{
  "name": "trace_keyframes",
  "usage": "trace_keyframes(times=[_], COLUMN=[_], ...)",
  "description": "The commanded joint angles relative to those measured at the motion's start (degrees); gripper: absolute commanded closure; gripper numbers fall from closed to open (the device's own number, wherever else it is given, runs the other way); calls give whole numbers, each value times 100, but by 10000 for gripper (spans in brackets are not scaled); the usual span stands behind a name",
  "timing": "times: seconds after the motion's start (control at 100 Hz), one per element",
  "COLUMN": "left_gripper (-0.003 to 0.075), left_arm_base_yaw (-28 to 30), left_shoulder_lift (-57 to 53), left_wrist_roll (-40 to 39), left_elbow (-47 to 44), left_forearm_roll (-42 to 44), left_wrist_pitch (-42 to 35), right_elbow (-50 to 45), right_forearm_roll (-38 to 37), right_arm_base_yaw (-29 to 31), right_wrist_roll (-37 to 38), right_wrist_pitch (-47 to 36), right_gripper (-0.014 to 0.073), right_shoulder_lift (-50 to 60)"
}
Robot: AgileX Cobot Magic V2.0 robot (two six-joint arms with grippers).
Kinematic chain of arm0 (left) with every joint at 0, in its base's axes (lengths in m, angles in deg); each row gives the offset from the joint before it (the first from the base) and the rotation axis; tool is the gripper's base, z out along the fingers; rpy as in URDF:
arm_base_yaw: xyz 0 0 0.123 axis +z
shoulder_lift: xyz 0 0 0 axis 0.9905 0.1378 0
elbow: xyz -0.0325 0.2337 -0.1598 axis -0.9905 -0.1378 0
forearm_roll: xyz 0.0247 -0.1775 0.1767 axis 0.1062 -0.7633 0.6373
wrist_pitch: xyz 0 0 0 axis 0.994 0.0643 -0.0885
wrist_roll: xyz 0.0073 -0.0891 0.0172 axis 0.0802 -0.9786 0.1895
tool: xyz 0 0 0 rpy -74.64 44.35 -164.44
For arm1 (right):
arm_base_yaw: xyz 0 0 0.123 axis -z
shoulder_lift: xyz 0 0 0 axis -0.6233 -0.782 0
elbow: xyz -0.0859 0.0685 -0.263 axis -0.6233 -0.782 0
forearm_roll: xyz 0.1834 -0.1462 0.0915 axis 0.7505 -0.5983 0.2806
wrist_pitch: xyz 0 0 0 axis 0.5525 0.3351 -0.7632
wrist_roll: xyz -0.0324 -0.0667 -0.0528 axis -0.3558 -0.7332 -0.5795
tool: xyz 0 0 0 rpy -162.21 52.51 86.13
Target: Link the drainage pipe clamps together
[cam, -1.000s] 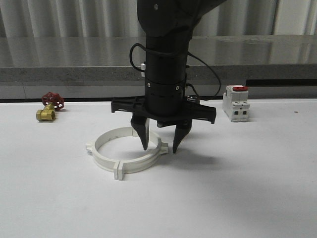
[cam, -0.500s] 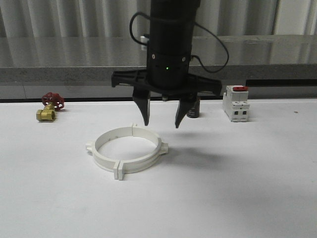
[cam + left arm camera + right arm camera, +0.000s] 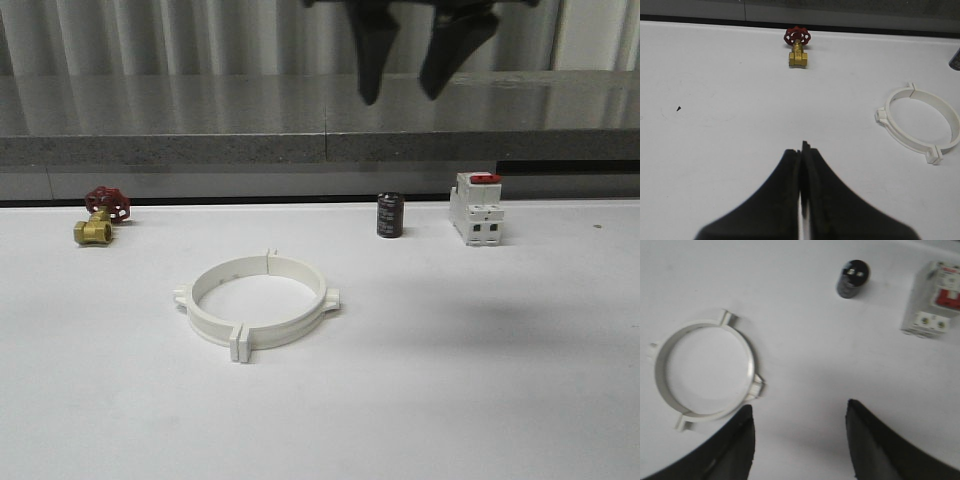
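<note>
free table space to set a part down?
Bare: the table in front of and right of the drainage pipe clamps, and between them and the brass valve. Tighter at the back, between capacitor and breaker.

On the white table [image 3: 500, 400] I see a brass valve [image 3: 100, 218] with a red handwheel at the far left, a small black cylinder [image 3: 390, 215] farther right, and a white breaker [image 3: 476, 208] with a red switch beside it.

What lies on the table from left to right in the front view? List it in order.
Brass valve with red handwheel → white drainage pipe clamps joined as a hoop → small black cylinder → white breaker with red switch.
</note>
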Motion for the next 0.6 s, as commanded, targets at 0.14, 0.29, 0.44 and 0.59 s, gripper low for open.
trace_keyframes(times=[0.14,0.29,0.44,0.59], left_gripper=[741,741,741,741], left_arm_base_yaw=[16,16,16,16], left_shoulder_lift=[25,25,25,25], left_wrist_roll=[2,2,2,2], left_elbow=[162,162,162,162], left_forearm_roll=[-58,-58,-58,-58], left_wrist_pitch=[-415,-415,-415,-415], right_elbow=[-820,-1833,-2952,-3891], right_forearm_roll=[-156,-156,-116,90], right_arm_base_yaw=[903,1485,1834,1841], right_wrist_roll=[-584,-626,-616,-616], right_wrist_pitch=[-70,-236,-455,-536], right_gripper=[179,179,179,179], right_shoulder_lift=[1416,2390,3491,4463])
